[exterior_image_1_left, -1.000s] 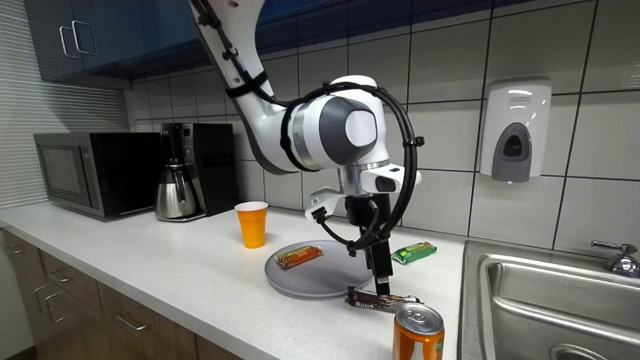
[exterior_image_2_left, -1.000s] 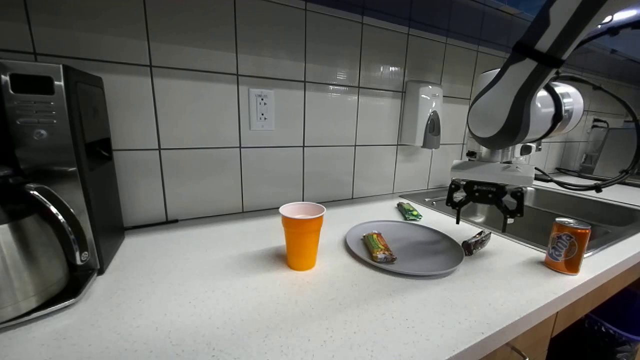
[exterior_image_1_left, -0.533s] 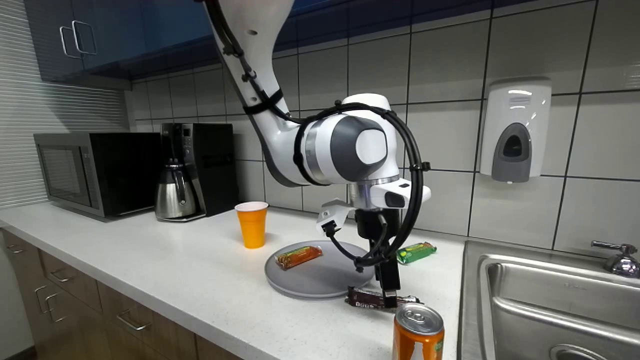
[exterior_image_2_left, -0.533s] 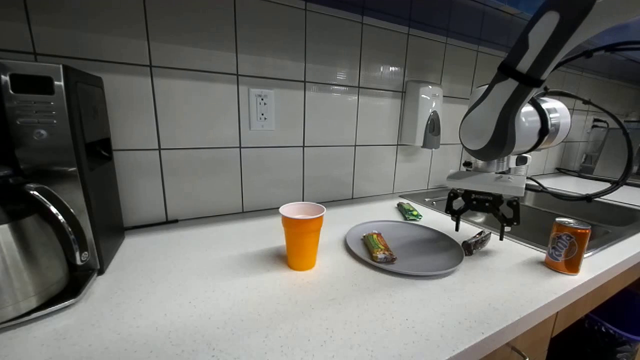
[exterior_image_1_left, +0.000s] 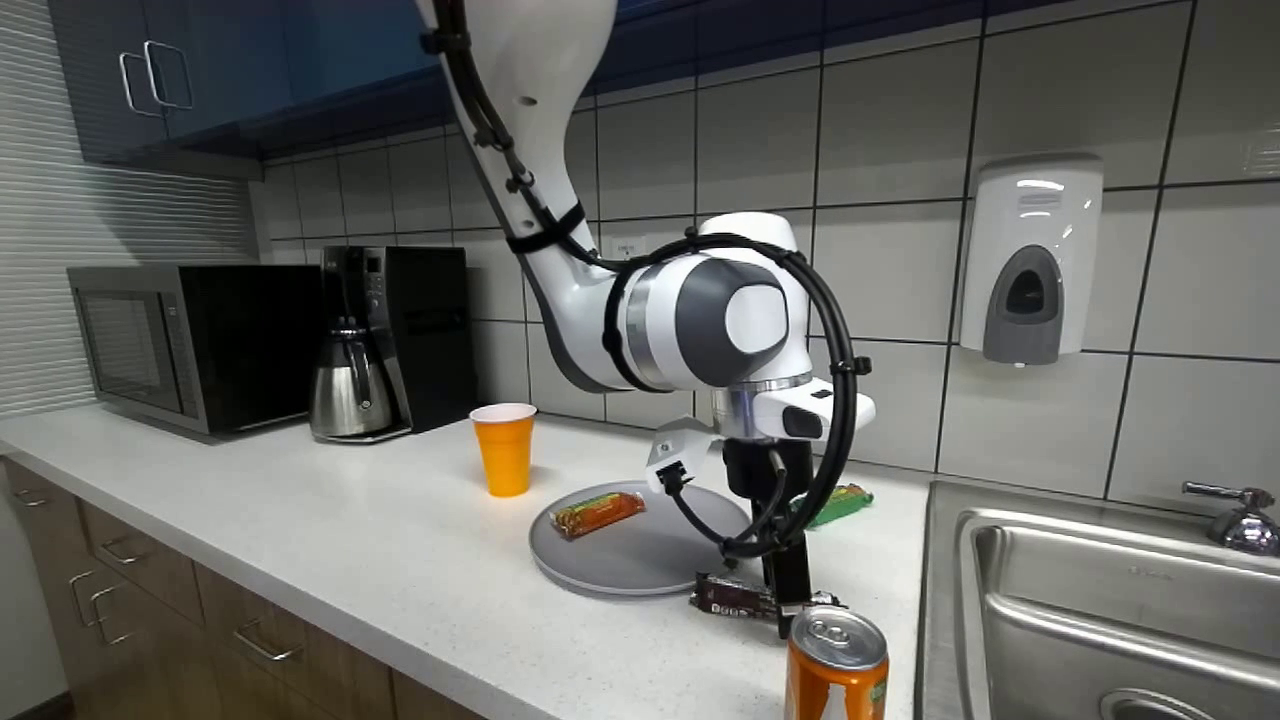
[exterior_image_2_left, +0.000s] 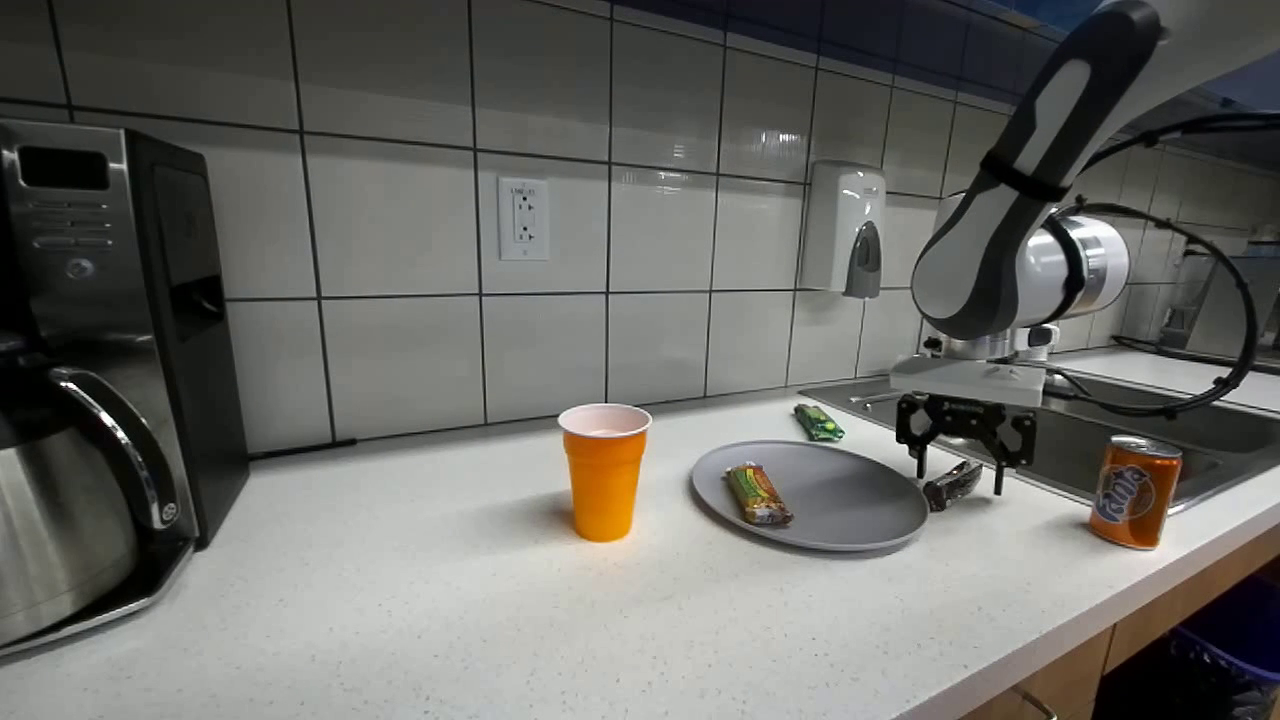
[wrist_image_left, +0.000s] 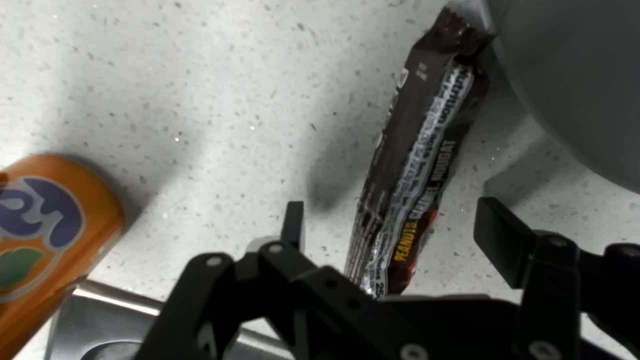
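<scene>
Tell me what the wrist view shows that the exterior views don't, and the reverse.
Only the wrist view: legible print on the dark bar, including "PEANUTS" and "NOUGAT".
Only the exterior views: the orange cup, green-wrapped bar, soap dispenser, coffee maker and the orange-and-green bar on the gray plate.
Shared: the dark bar, gray plate, orange can, sink and gripper.

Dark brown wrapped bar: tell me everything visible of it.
The dark brown bar looks plastic-wrapped and shiny, crimped at one end, with a pale Nutrition Facts strip, a red patch and PEANUTS in yellow. It lies on the counter, crimped end beside the gray plate; whether they touch is unclear. The open claw straddles it without visible contact and hides its other end in the wrist view.
</scene>
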